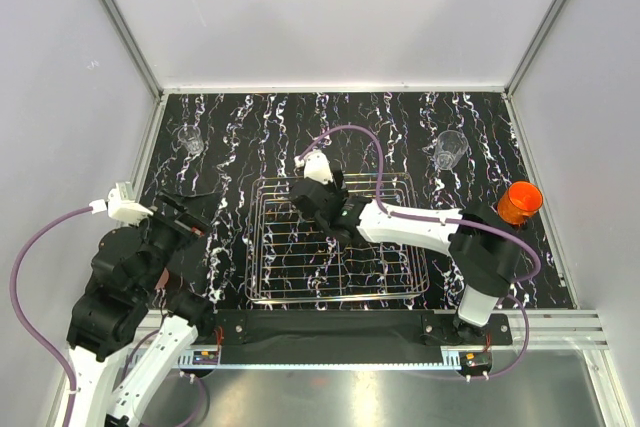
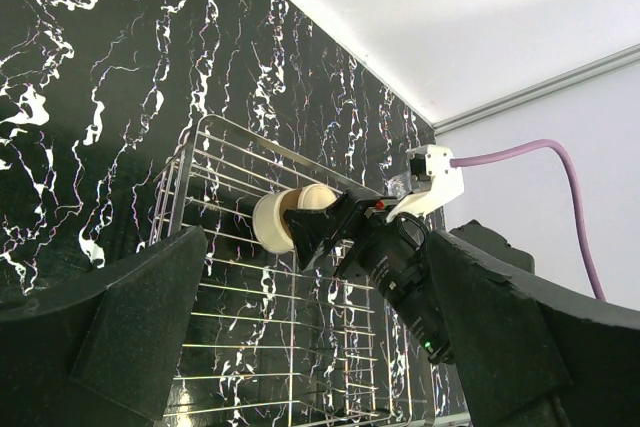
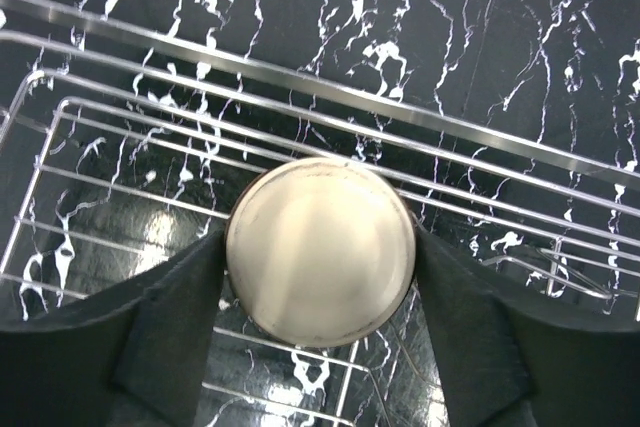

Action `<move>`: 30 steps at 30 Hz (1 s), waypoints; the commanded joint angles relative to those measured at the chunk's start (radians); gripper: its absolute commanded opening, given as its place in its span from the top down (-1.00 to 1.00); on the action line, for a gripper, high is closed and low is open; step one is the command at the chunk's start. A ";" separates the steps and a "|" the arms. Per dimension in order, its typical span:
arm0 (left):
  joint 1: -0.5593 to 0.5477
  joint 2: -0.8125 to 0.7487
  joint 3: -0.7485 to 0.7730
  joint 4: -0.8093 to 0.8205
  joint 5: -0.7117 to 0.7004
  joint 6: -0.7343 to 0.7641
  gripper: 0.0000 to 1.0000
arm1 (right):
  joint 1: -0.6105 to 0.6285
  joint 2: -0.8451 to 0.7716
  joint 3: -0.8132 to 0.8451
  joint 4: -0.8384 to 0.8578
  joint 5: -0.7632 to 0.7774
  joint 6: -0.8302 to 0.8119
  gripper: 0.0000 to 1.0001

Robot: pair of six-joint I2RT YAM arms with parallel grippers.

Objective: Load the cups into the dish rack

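My right gripper (image 1: 312, 199) is opening around the cream cup (image 3: 320, 217), with the base facing the wrist camera. The cup is over the far left part of the silver dish rack (image 1: 390, 277). The cup (image 2: 280, 219) also shows in the left wrist view, lying sideways above the rack's wires (image 2: 260, 147). My left gripper (image 2: 310, 347) (image 1: 185, 217) is open and empty, left of the rack. An orange cup (image 1: 519, 203) stands at the right. Two clear glasses (image 1: 190, 140) (image 1: 449, 150) stand at the back. The pink tumbler partly shows beside the left arm.
The rack's rim (image 3: 300, 82) runs just beyond the cup. The black marbled table (image 1: 250, 127) is walled by white panels on three sides. The right arm (image 1: 420, 227) stretches across the rack's right half.
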 commanded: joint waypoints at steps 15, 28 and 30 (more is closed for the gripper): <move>-0.001 0.106 0.076 -0.147 -0.162 0.038 -0.92 | 0.005 -0.263 0.098 -0.179 -0.152 0.051 -1.00; -0.001 0.492 0.285 -0.444 -0.399 0.153 -0.98 | 0.004 -0.224 0.321 -0.761 -0.132 0.302 -0.99; -0.001 0.565 0.345 -0.523 -0.440 0.109 -0.98 | 0.005 -0.219 0.344 -0.811 -0.140 0.327 -1.00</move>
